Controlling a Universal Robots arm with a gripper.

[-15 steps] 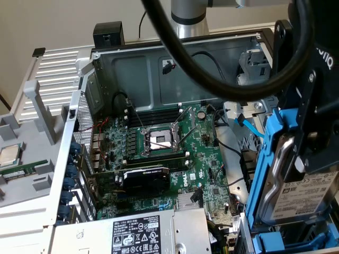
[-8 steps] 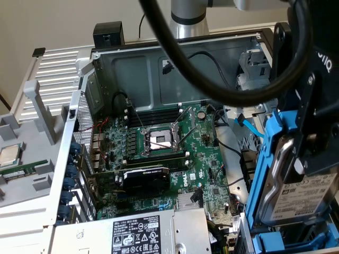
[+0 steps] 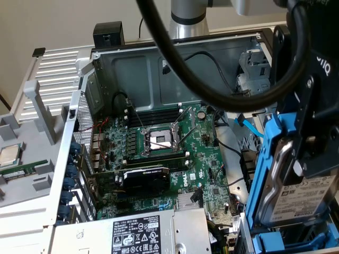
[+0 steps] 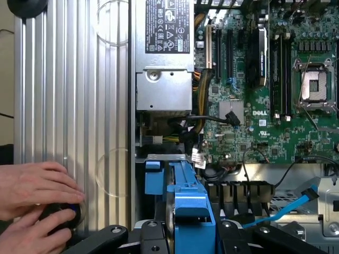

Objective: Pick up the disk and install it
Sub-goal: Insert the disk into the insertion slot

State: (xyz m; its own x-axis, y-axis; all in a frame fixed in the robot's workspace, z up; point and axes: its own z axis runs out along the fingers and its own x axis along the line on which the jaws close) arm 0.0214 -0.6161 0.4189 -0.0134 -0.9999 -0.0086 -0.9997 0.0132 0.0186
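The disk (image 3: 310,198), a silver-grey drive with a white label in a blue plastic carrier, hangs upright at the exterior view's right, above the open computer case (image 3: 175,58). My gripper (image 3: 310,161) is shut on it from above, its black body covering the drive's upper part. In the wrist view the disk (image 4: 193,211) shows edge-on, its blue carrier clamped between my black fingers (image 4: 153,233); the gripper (image 4: 190,238) sits over the case's drive-bay end.
The green motherboard (image 3: 164,143) with its bare CPU socket (image 3: 159,138) lies in the case, the power supply (image 3: 137,233) in front. A thick black cable (image 3: 212,90) loops overhead. A blue data cable (image 4: 286,209) lies loose. A person's hands (image 4: 32,196) rest on the ribbed side panel (image 4: 74,106).
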